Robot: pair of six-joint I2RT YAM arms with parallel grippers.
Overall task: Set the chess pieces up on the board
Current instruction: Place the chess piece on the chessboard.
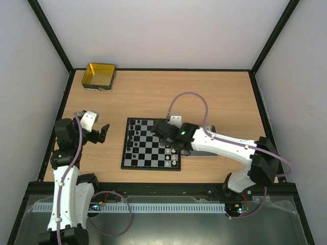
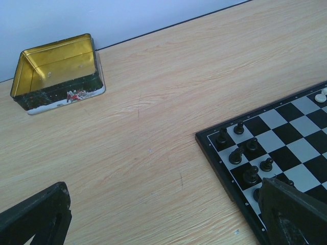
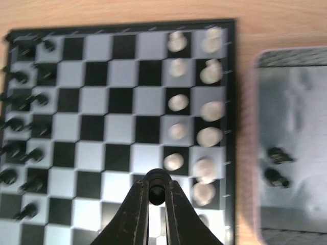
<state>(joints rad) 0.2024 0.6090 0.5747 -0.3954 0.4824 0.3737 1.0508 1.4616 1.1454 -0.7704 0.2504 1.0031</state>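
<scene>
Right gripper [image 3: 156,196] pinching a black piece [image 3: 156,182] over the white side of the board [image 3: 122,81]; black rows [image 3: 25,122] lying off to its left (left gripper [image 1: 102,133] idling, jaws wide).

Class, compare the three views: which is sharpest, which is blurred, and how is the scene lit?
Right wrist view: blurred, the white pieces smeared, though the black piece in the right gripper is sharper. Left wrist view: sharp on the gold tin and board. Top view: even light, faint shadows.

The left gripper [image 2: 163,220] is held with jaws spread wide; the right gripper [image 3: 156,191] is clamped on a black piece [image 3: 156,184].
</scene>
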